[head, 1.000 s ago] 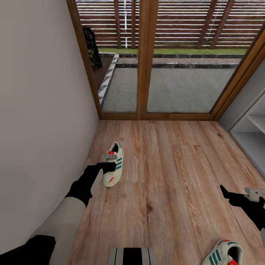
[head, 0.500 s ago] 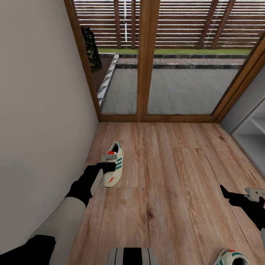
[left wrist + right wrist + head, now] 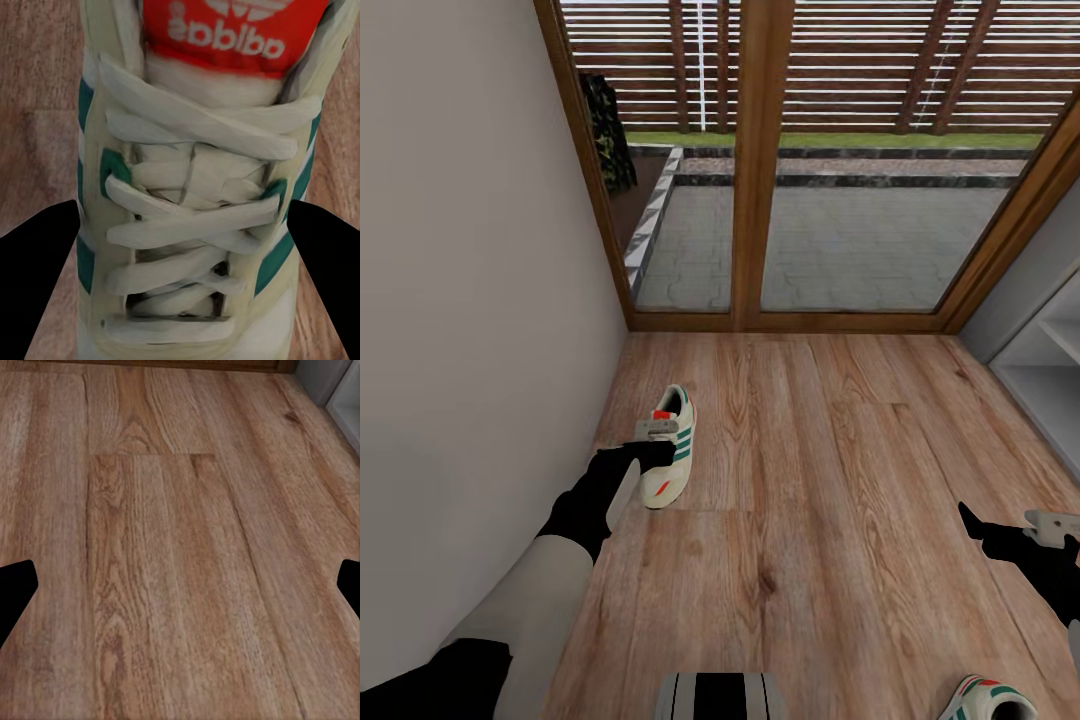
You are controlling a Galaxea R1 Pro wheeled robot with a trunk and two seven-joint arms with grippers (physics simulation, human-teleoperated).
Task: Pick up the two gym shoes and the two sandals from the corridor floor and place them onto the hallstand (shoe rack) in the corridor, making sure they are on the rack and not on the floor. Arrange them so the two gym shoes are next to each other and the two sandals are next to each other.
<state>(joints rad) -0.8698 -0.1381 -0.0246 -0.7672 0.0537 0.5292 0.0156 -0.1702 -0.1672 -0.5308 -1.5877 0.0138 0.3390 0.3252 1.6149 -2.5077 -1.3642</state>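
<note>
A cream gym shoe with green stripes and a red tongue patch sits just above the corridor floor close to the left wall. My left gripper is shut on it. In the left wrist view its black fingers flank the laces of the gym shoe. The heel of the other gym shoe lies at the bottom right edge. My right gripper hangs open over bare floor planks. The hallstand shows as grey-white shelves at the right edge. The sandals are out of view.
A plain wall runs along the left, close to my left arm. Wood-framed glass doors close off the far end of the corridor. The robot's base shows at the bottom centre.
Between one second and half a second ago the view shifted, and floor and second shoe slid down the picture while the held shoe stayed with my left gripper. Nothing has changed since.
</note>
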